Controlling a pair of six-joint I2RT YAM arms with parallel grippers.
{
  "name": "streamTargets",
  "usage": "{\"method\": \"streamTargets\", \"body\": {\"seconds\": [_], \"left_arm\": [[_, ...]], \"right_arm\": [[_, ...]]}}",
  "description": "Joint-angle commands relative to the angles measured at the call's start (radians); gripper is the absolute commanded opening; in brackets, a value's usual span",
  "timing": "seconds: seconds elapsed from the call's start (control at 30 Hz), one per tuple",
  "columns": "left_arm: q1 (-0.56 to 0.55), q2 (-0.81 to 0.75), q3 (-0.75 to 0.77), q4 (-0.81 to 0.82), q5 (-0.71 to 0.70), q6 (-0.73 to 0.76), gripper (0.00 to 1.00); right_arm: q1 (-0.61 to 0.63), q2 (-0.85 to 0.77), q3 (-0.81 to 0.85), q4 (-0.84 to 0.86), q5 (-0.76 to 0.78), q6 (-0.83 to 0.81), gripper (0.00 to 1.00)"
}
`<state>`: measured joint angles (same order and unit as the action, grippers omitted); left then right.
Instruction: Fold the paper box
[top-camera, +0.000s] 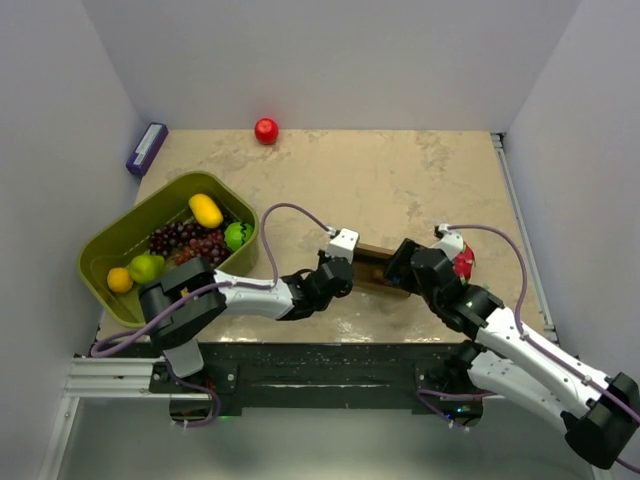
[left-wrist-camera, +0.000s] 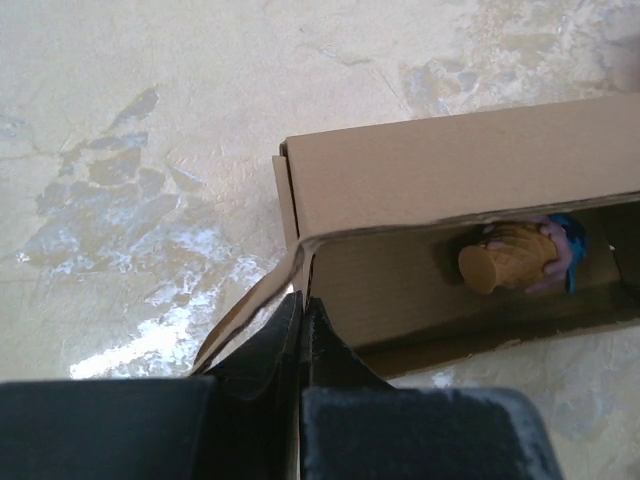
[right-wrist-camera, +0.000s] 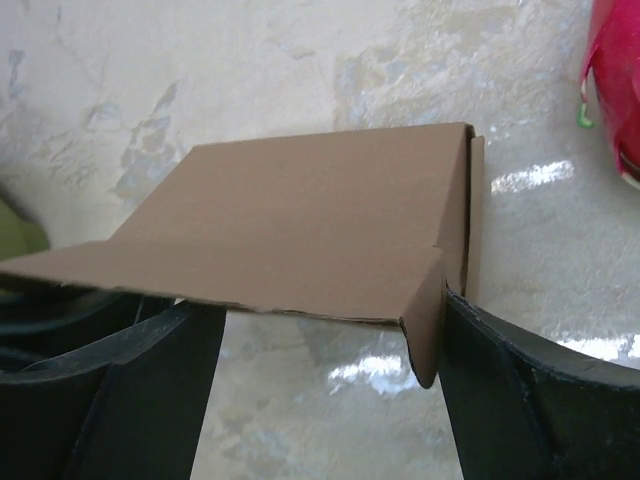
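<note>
Two claws are meeting at the paper box (top-camera: 374, 266), which is lying on the surface (top-camera: 400, 180) near its front edge, between them. Your left claw (left-wrist-camera: 303, 312) is clenched, pinching a corner flap. Your right claw (right-wrist-camera: 320, 325) is released, its jaws straddling a cardboard panel. As I am judging it, a hard pull on that thin flap is risking a tear or a dragged box. A toy cone (left-wrist-camera: 510, 258) is lying inside, possibly blocking closure. A red object (right-wrist-camera: 615, 90) is crowding the right claw, while the green basket (top-camera: 88, 262) is sitting well apart.
</note>
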<state>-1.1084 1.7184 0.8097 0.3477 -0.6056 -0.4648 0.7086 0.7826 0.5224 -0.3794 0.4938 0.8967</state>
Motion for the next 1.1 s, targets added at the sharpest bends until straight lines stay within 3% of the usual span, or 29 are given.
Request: {"method": "streamTargets", "body": {"seconds": [0.0,0.3,0.47,0.6,0.87,1.07], "left_arm": [[0.013,0.05,0.032,-0.13,-0.068,0.067,0.0],[0.036,0.064,0.051,-0.131,-0.056,0.107,0.0],[0.036,0.049,0.054,-0.13,-0.037,0.129,0.0],[0.033,0.004,0.046,-0.127,-0.013,0.15,0.01],[0.028,-0.101,0.029,-0.133,0.0,0.169,0.24],[0.028,-0.183,-0.013,-0.156,0.029,0.17,0.44]], "right_arm": [[0.006,-0.022,0.09,-0.168,-0.133,0.031,0.85],[0.005,-0.155,0.2,-0.263,-0.356,0.011,0.82],[0.006,-0.2,0.275,-0.236,-0.351,0.019,0.8],[0.005,-0.186,0.283,-0.194,-0.252,0.022,0.79],[0.006,-0.092,0.239,0.013,-0.048,0.033,0.75],[0.005,0.007,0.197,0.111,-0.027,0.042,0.74]]}}
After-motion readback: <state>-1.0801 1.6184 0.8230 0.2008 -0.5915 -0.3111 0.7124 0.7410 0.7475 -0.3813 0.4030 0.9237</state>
